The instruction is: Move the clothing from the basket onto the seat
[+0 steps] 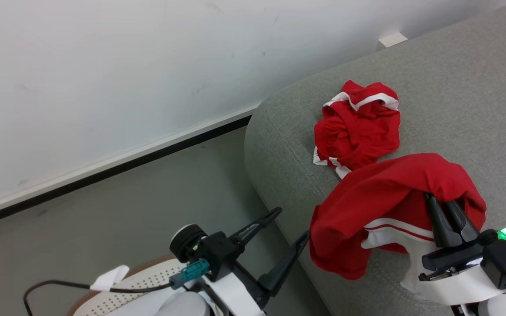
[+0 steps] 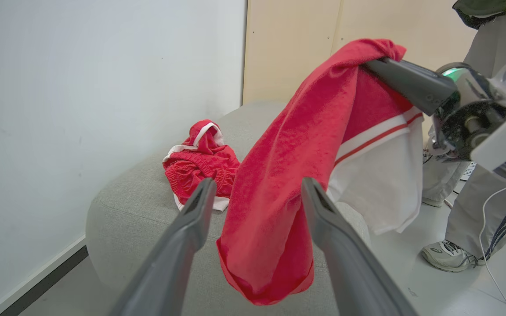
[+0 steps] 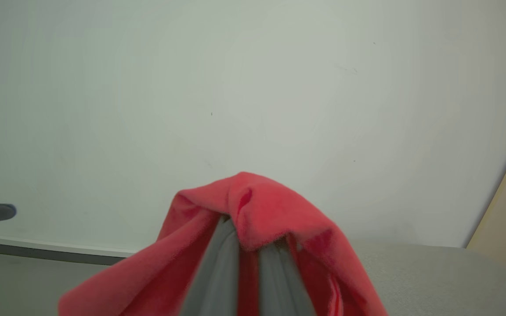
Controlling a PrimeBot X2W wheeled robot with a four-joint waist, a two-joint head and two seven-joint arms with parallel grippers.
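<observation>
Two bright red garments with white trim make up the clothing here. One, a crumpled garment [image 1: 358, 127], perhaps shorts, lies on the grey sofa [image 1: 455, 79] near its left end. The other, a red jersey [image 1: 380, 193] with a white panel, hangs above the sofa's near left edge, its hem drooping beside the cushion. The right gripper [image 1: 442, 205] has its fingers pressed together, pinching a fold at the jersey's top. The left gripper [image 1: 291, 224] is spread wide and holds nothing, just left of the hanging cloth. Below it, on the floor, sits the perforated cream basket [image 1: 156, 276]; its inside is hidden. The step in hand looks like placing the jersey. Next it likely needs carrying farther over the cushion, lowering, then releasing, so it does not slide off the edge. A person's legs [image 2: 468, 219] stand beyond the sofa.
</observation>
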